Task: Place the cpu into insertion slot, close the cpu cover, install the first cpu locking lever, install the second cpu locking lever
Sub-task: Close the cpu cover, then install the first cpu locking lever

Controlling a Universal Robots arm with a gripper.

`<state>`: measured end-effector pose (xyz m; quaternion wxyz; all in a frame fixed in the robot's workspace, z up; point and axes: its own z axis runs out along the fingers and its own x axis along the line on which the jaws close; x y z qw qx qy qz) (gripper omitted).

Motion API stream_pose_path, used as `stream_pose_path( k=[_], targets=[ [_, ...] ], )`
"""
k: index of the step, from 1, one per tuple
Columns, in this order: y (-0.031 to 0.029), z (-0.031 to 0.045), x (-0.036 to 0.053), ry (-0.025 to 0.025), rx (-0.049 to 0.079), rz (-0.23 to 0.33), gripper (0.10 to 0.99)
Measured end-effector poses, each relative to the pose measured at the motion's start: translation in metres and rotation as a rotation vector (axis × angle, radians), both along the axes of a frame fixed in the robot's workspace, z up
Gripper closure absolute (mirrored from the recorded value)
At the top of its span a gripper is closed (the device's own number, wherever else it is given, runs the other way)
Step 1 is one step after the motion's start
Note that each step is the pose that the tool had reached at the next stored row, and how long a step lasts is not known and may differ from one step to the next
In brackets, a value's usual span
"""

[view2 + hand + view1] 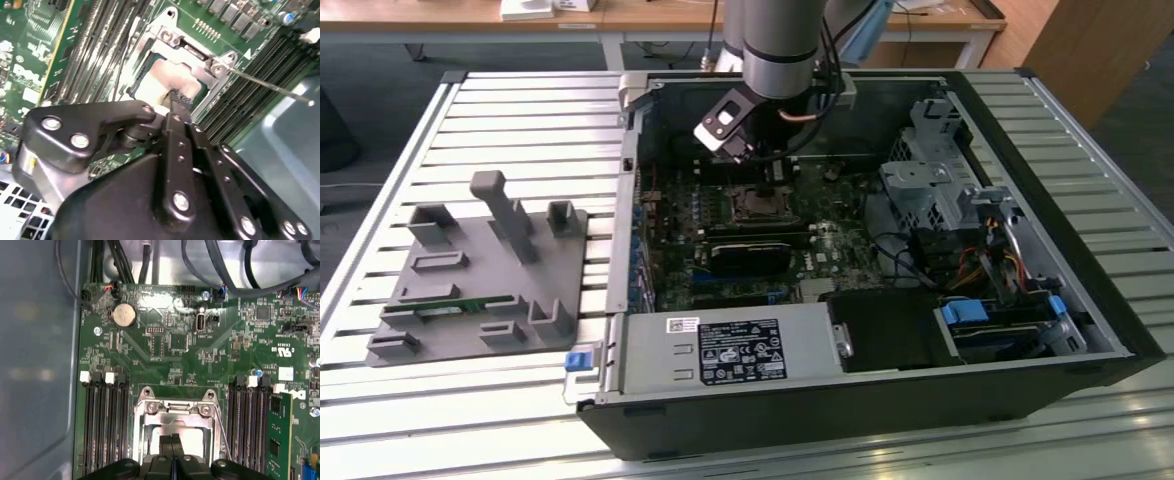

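Jaws: together, the tips meeting, with nothing to be seen pinched between them. Your gripper hangs tip-down inside the computer case, which sits on the bench.
Cpu: its pale face lies flat in the insertion slot on the green circuit board, straight ahead of the closed tips.
Cpu cover: the silver frame looks to be lying down over the chip, which shows through its window. You cannot tell whether it is fully seated.
Key relation: the closed tips sit over the window, at or just above the chip's face. Contact cannot be told. In the exterior view the gripper is directly above the slot.
Locking lever: a thin metal rod runs out from the frame's corner at a slant, away from the socket and apart from the jaws. It looks unlatched.
Long axis: the rod runs along one side of the frame, beside the memory slots.
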<state>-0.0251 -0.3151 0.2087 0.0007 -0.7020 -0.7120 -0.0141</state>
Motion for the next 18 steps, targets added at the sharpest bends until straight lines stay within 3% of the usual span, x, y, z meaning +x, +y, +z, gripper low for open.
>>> stream_pose_path(
  k=[18],
  targets=[
    [0.0,0.0029,0.002,0.0006,0.0,0.0,0.98]
  ],
)
